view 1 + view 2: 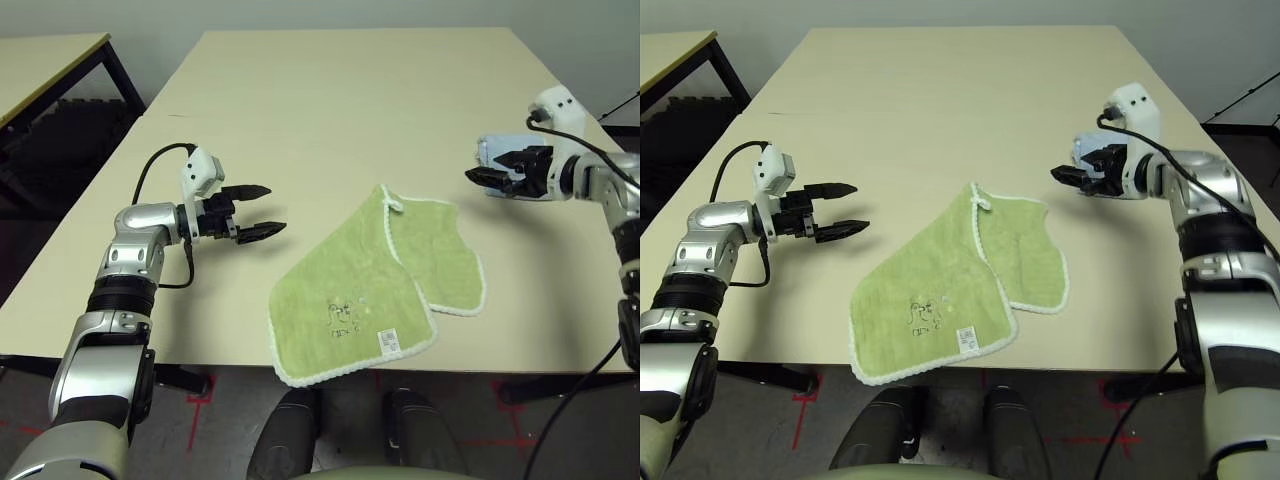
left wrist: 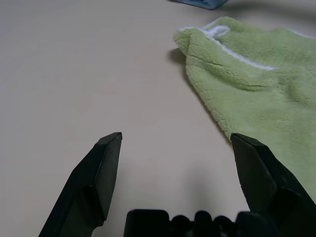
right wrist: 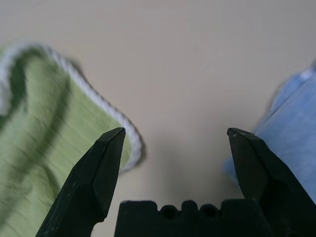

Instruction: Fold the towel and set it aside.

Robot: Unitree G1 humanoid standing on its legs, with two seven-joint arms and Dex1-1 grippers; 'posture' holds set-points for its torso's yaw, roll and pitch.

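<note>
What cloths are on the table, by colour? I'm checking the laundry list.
Green towel: 1
Blue towel: 1
Total: 2

Both eye views look forward and down from head height over the table (image 1: pixel 330 110), sharing nearly the whole scene, slightly offset sideways. The left wrist view sits low and close, facing along its claw (image 2: pixel 173 143) toward the green towel (image 2: pixel 256 84). The right wrist view, equally close, looks down past its claw (image 3: pixel 175 136), sharing that towel's edge.
</note>
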